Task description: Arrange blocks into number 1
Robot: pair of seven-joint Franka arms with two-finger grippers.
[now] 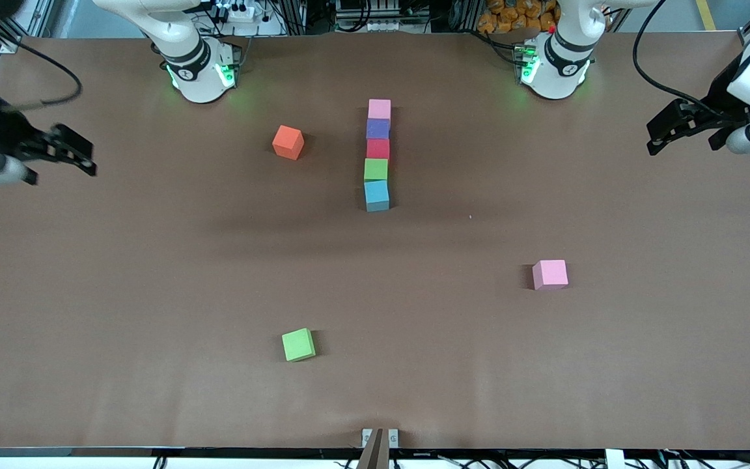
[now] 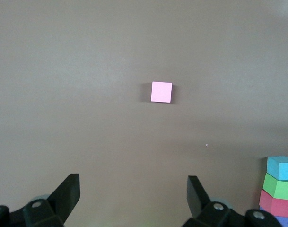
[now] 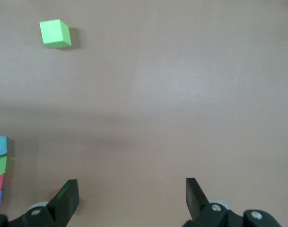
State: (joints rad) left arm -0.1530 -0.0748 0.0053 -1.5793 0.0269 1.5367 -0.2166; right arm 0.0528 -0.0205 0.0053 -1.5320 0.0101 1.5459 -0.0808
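Front view: five-block column [image 1: 377,155] stood mid-table; orange block [image 1: 288,142] lay beside it. Left gripper [image 1: 674,130] and right gripper [image 1: 66,153] hung released, empty, at the table ends. Next, likely: seat orange against the pink top block [image 1: 379,109].

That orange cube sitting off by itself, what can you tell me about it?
The orange cube is a small, plain, matte block that looks like foam or painted wood, with no markings visible. It rests flat on the brown table, turned slightly askew. It stands apart from the line of blocks, toward the right arm's end of the table, level with the purple and red ones in the line. Nothing touches it but the table, and it shows in the front view and, just an edge of it, in the right wrist view.
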